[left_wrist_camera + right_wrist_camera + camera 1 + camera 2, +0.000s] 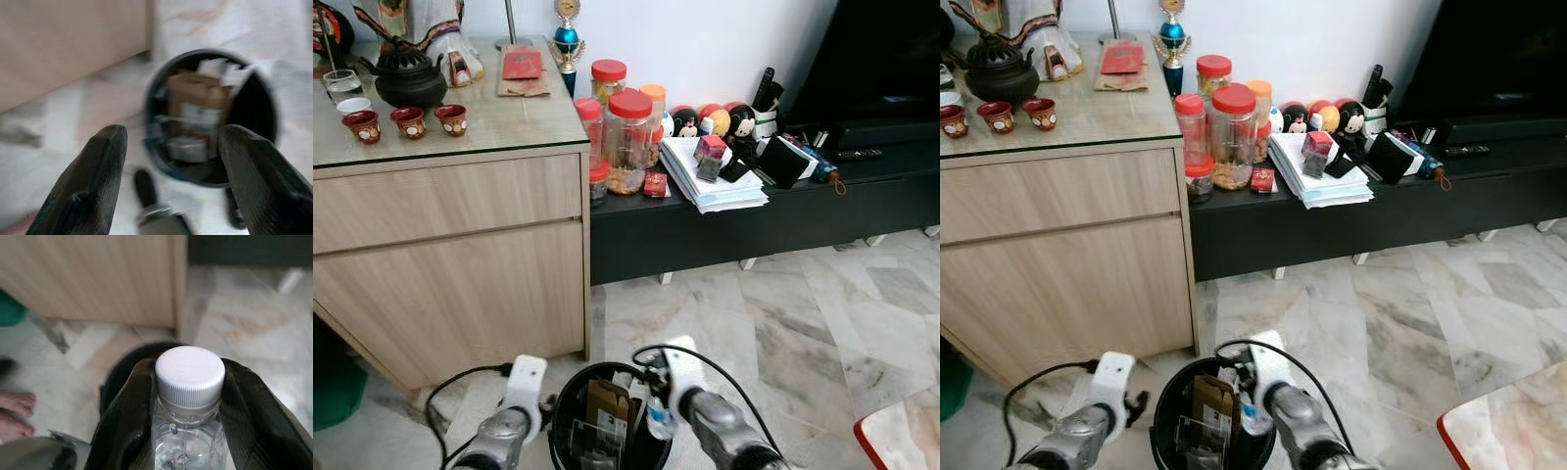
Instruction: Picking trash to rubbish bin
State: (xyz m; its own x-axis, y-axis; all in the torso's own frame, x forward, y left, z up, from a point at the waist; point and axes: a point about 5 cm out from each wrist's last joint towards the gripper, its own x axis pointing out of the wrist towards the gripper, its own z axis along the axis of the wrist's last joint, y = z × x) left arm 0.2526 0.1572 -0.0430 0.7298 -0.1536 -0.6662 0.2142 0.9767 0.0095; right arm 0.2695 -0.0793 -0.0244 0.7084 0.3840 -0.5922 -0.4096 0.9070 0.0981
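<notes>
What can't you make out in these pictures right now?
- Bottle: lower body cut off by the right wrist view's edge; the right gripper's fingers cover its sides.
- Bin contents: blurred in the left wrist view; boxes unreadable.
- Papers on the black bench: too small to read.

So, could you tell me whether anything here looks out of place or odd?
Nothing stands out: the right gripper holds a plastic bottle over the black bin, already holding cardboard.

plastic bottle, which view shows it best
The right wrist view: the plastic bottle is close up, white cap and clear neck clamped in the right pincer above the black bin. Both eye views show just a small part of it at the bin's rim; the left wrist view is blurred.
</notes>
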